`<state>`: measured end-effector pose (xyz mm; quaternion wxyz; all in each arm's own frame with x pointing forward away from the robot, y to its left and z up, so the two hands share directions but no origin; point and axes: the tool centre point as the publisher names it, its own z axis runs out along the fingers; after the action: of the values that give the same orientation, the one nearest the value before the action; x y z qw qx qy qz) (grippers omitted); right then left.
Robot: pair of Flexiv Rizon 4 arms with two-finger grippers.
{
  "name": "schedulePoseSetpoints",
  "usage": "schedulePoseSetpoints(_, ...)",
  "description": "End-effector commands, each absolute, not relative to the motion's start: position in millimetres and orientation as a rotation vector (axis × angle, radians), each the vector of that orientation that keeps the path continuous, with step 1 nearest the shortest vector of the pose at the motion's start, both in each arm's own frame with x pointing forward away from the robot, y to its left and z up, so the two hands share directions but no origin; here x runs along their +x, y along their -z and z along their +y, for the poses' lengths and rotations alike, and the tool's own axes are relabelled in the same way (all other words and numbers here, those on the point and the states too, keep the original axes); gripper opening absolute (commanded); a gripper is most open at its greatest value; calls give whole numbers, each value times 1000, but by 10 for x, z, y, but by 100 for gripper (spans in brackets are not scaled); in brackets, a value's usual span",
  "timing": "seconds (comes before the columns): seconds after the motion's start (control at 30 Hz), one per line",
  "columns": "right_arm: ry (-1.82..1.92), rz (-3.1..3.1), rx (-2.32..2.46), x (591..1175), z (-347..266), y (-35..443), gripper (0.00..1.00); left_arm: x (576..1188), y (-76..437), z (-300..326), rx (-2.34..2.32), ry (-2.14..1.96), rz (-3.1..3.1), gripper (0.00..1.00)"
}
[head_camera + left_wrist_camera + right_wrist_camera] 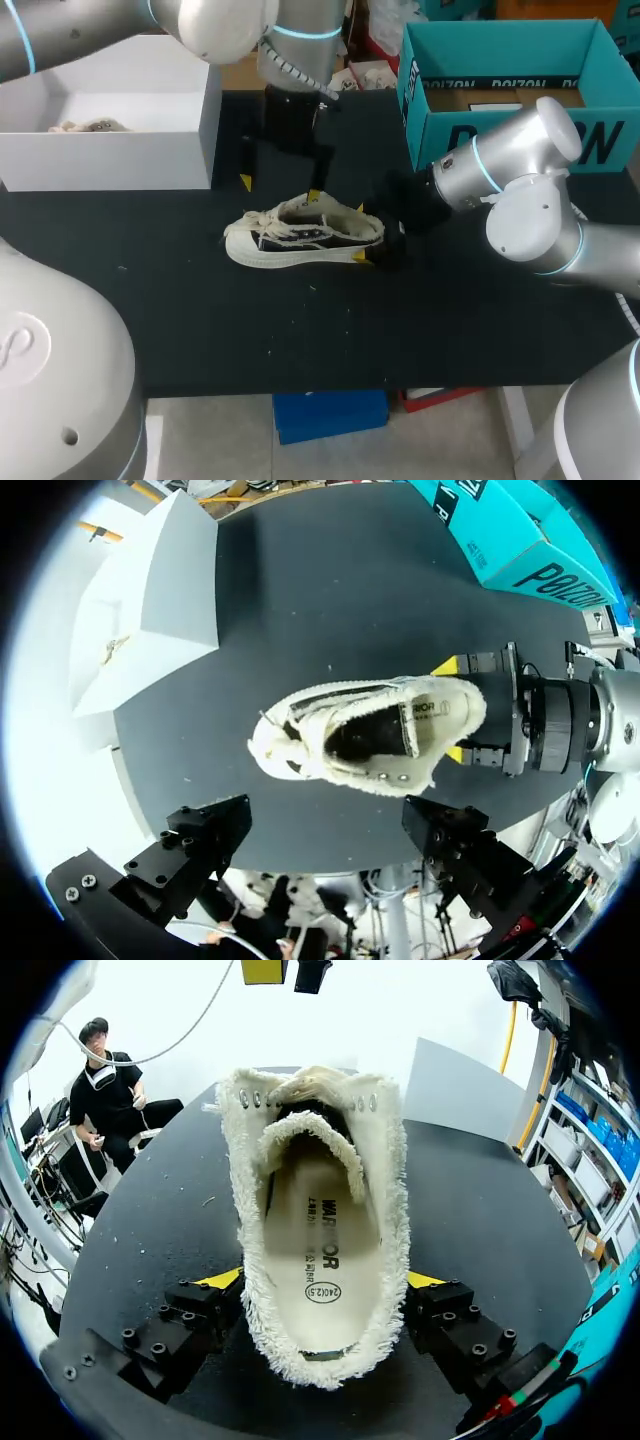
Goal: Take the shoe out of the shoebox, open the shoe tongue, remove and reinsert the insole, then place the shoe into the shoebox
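Note:
A black and cream low-top shoe [300,236] with fuzzy edges stands on its sole in the middle of the black table, toe pointing left. My right gripper [361,232] is at its heel, a yellow tip pressed on each side, shut on the shoe [320,1210]. The insole [312,1250] lies inside, seen through the opening. My left gripper [279,188] hangs just behind and above the shoe [365,735], open wide with nothing between its fingers [200,845]. The teal shoebox [500,80] stands open at the back right.
A white box [110,135] with something pale inside sits at the back left, close to my left arm. The black table [200,320] runs bare in front of the shoe to its front edge.

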<state>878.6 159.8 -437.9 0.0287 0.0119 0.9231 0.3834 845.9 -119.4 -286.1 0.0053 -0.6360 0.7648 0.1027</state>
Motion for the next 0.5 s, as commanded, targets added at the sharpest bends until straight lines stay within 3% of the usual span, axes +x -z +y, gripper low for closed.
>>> schedulePoseSetpoints(0.03,-1177,2850,40,8788,1622,4399,0,8488,3075,-1404,-1966,-405,2320,100)
schedulePoseSetpoints(0.5,-1177,2850,40,8788,1622,4399,0,8587,3475,-1601,-1979,-483,2253,100)
